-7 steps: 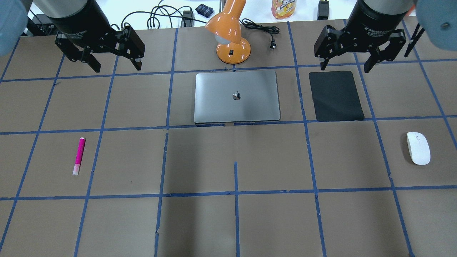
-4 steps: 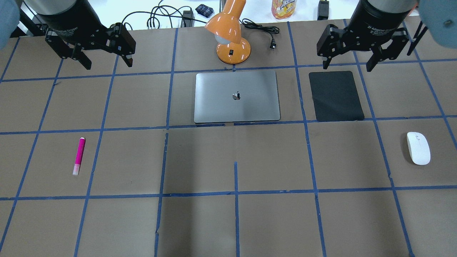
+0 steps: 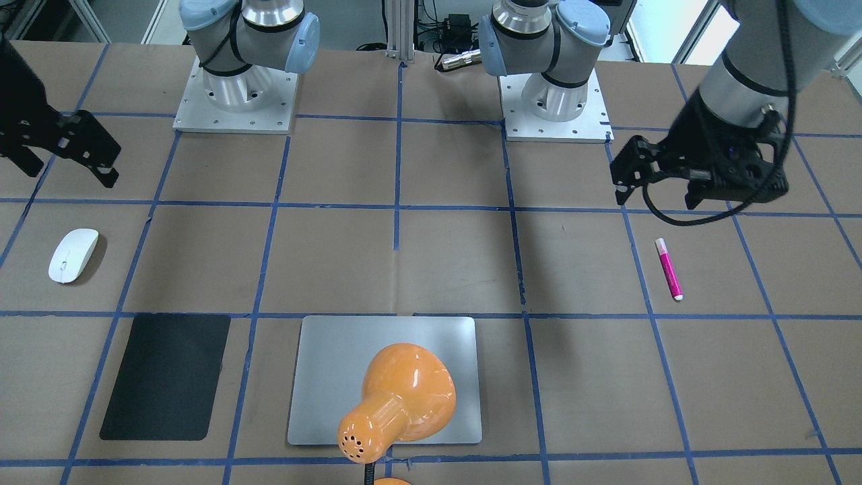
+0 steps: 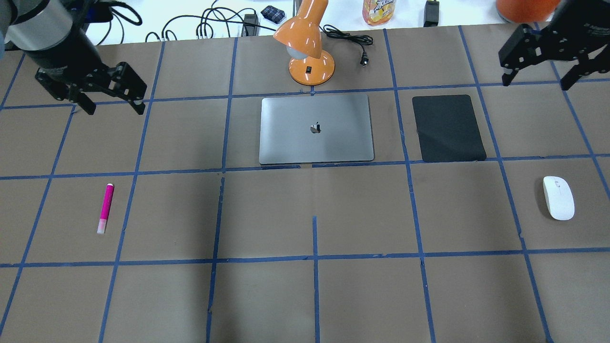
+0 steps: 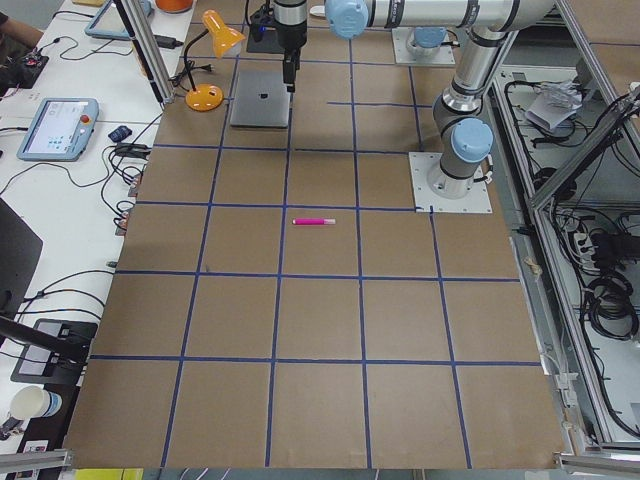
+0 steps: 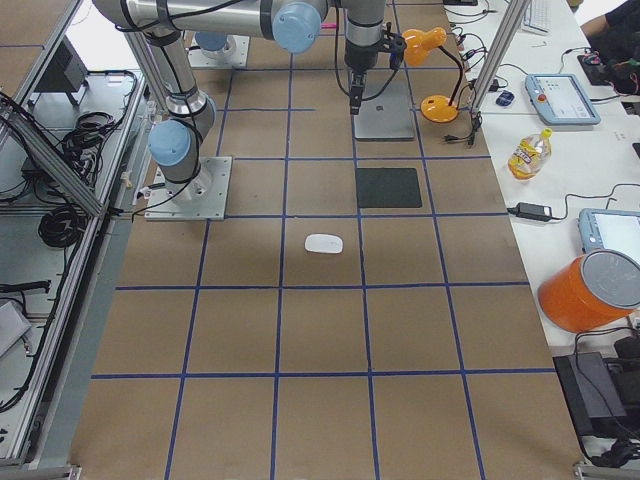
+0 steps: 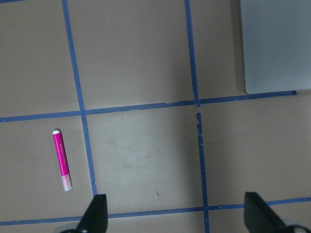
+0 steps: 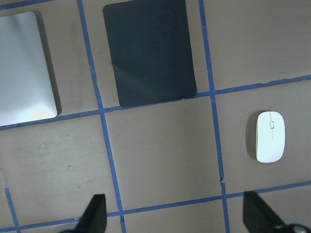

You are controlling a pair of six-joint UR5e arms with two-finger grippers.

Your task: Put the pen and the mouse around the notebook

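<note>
Overhead view, checked against 1.0 s and 0.6 s earlier:
- The left gripper has been shifted toward the left edge and slightly lower in the frame.
- The right gripper has been carried toward the upper right corner, away from the top edge of the black mat.
- The pen, mouse and notebook are unmoved.

Left fingers are seen spread wide, with nothing between them. The same is noted for the right fingers.

The pen lies flat at the left of the frame, in the grid square below the left gripper and well apart from it. In the left wrist view it sits at lower left, just above the left-hand finger.

The mouse lies at the right of the frame, below the right gripper and well apart. In the right wrist view it sits above the right-hand finger.

The notebook lies flat at upper centre, with the orange lamp base just above its top edge. The mat lies near its right edge, 1 blue tape line between them.

Open table surface is seen left of the notebook and below its bottom edge.
</note>
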